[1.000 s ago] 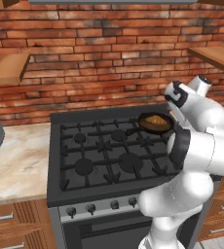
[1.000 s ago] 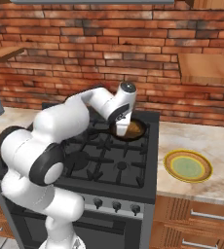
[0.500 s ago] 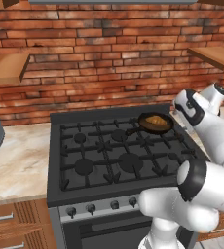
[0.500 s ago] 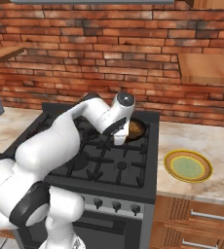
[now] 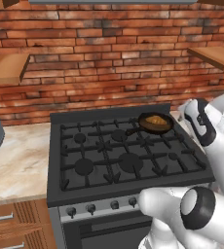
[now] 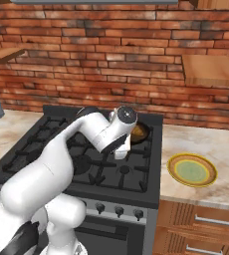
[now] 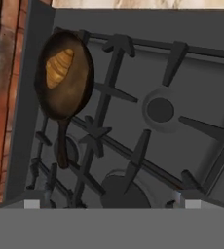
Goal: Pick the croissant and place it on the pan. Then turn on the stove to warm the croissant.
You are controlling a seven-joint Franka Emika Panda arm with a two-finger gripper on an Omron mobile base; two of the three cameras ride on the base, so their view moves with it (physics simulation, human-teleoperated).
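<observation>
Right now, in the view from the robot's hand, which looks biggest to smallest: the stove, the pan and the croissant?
1. The stove, spreading across the view.
2. The pan, sitting on its grates.
3. The croissant, lying inside the pan and covering a small part of it.

You see the croissant [image 7: 59, 67] lying inside the pan [image 7: 65, 97], which sits on the stove [image 7: 192, 87] grates beside the brick wall [image 7: 2, 97], handle toward you.
</observation>
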